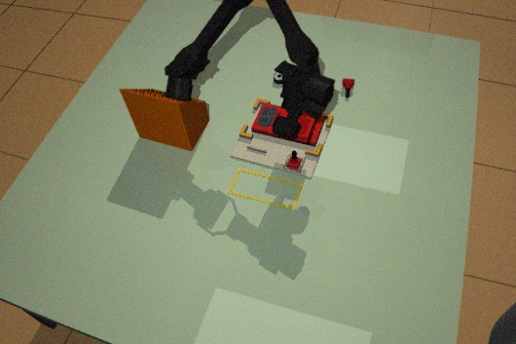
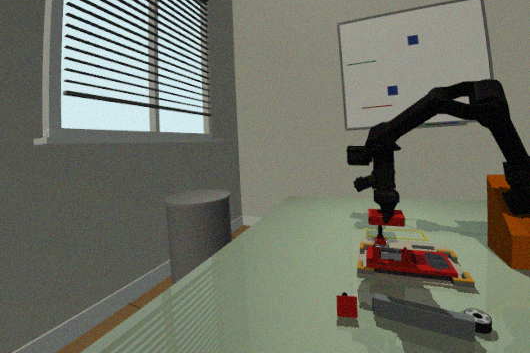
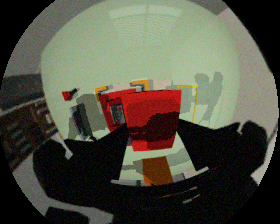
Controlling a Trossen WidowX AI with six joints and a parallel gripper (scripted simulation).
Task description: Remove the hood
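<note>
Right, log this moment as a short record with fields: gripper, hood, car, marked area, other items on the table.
gripper: gripper shut on the hood, raised above the car
hood: red hood lifted off the car, in the air, roughly level
car: red toy car sits on its pale base plate with orange corner brackets
marked area: yellow outlined rectangle on the table, beside the base plate; hood not yet in it
other items: small red block, grey tool, orange arm base
</note>
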